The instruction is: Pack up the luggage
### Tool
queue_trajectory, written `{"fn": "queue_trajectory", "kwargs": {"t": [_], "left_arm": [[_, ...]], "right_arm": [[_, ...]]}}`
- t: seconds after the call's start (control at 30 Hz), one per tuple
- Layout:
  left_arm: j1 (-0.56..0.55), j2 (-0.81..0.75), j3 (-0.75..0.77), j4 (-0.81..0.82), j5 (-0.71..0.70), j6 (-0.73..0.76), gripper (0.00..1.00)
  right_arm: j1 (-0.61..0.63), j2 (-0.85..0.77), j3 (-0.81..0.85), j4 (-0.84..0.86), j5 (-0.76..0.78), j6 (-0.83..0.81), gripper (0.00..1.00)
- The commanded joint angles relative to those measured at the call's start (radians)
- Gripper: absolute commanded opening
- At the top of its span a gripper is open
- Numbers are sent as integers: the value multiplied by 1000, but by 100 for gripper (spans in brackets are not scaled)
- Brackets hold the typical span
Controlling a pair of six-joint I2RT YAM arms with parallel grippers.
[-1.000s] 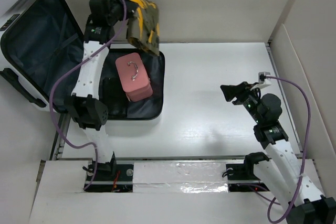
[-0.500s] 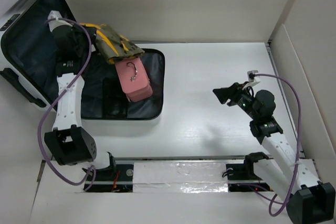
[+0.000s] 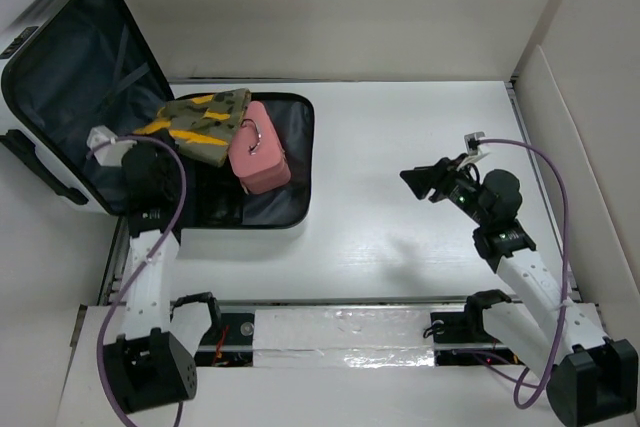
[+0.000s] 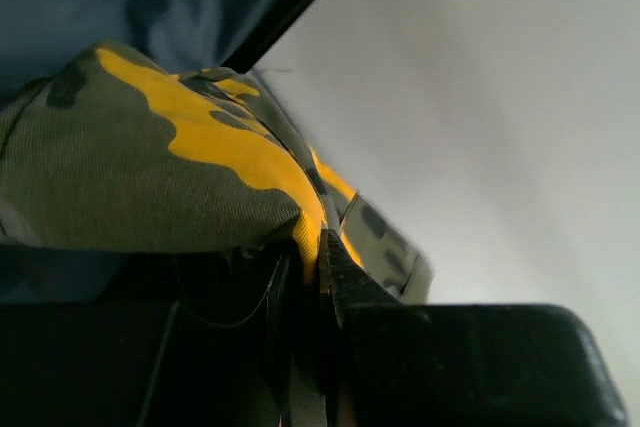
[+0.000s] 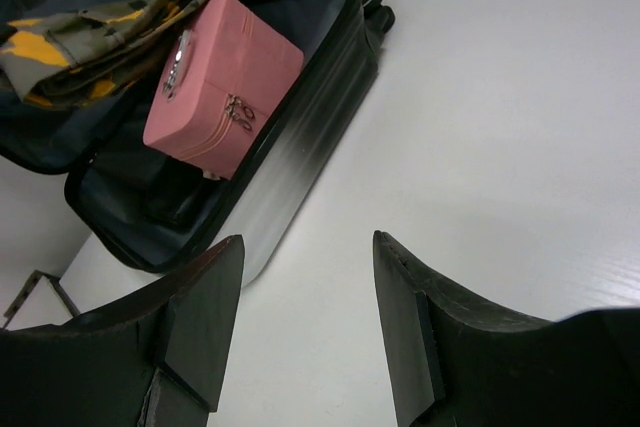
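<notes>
The luggage [image 3: 70, 67] lies open at the left, its lid leaning against the wall. In its base sits a small pink case [image 3: 258, 147]. A camouflage cloth [image 3: 200, 125] with yellow patches is held up above the base, left of the case's top. My left gripper [image 3: 165, 147] is shut on the cloth's left end; in the left wrist view the cloth [image 4: 150, 167] is pinched at the left gripper [image 4: 320, 247]. My right gripper [image 3: 412, 179] hovers open over the table, right of the luggage. The right wrist view shows the right gripper [image 5: 305, 247] holding nothing, the luggage shell [image 5: 300, 147] beyond.
A flat black pouch [image 3: 215, 192] lies in the luggage base, near side of the pink case [image 5: 220, 82]. White walls close in the table at the back and right. Bare white tabletop [image 3: 400, 127] spreads between the luggage and the right arm.
My left arm has swung down and nearer, bringing the camouflage cloth from up by the lid down to above the luggage base, still in the air. The right gripper has drifted slightly left.
</notes>
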State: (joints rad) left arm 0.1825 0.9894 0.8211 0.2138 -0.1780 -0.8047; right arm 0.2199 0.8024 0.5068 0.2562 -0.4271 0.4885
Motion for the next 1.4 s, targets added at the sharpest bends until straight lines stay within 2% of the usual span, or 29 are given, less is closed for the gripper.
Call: {"fn": "queue_trajectory", "kwargs": {"t": [0.0, 0.3, 0.4, 0.43, 0.5, 0.53, 0.63, 0.67, 0.8, 0.87, 1.0, 1.03, 1.07, 1.1, 1.13, 1.2, 1.23, 1.3, 1.37], "left_arm": [[-15, -130, -181, 217, -49, -62, 0], [-38, -348, -474, 154, -43, -103, 0], [-38, -377, -513, 119, -60, -87, 13], [-38, -377, -517, 111, -54, -80, 27], [-38, -396, -537, 104, -9, -70, 42], [-38, -408, -543, 102, 9, -59, 57], [-38, -460, -522, 84, 24, -54, 69], [-38, -471, -508, 73, 28, -53, 69], [-38, -465, -390, 64, 55, -44, 68], [-38, -437, -363, 90, 110, -39, 62], [-38, -306, -320, 175, 282, -30, 40], [-47, -287, -312, 196, 317, -31, 22], [-48, -266, -303, 209, 357, -33, 18], [-96, -215, -263, 243, 370, -27, 14], [-133, -187, -223, 231, 370, 16, 10], [-228, -109, -104, 181, 292, 73, 9], [-317, -91, -64, 168, 255, 111, 9], [-369, -77, 16, 145, 148, 117, 9], [-370, -112, 48, 128, 80, 75, 9]], "right_arm": [[12, 23, 6, 66, -38, -21, 60], [21, 26, 9, 63, -36, -28, 60], [21, 32, 15, 61, -39, -28, 60], [21, 34, 16, 61, -39, -28, 60], [21, 35, 25, 52, -39, -30, 60], [21, 35, 32, 48, -39, -31, 59], [41, 35, 52, 38, -33, -34, 54], [61, 37, 58, 38, -23, -37, 52], [140, 69, 96, 34, 30, -48, 49], [177, 98, 124, 29, 66, -59, 48], [251, 118, 173, -3, 135, -82, 43], [271, 113, 183, -11, 151, -87, 42], [280, 100, 197, -18, 175, -90, 41], [280, 89, 206, -34, 188, -91, 40], [294, 78, 213, -43, 200, -93, 40], [306, 52, 232, -64, 228, -97, 40], [317, 47, 242, -70, 231, -100, 40], [328, 58, 265, -81, 241, -110, 41], [342, 90, 289, -113, 229, -131, 45]]}}
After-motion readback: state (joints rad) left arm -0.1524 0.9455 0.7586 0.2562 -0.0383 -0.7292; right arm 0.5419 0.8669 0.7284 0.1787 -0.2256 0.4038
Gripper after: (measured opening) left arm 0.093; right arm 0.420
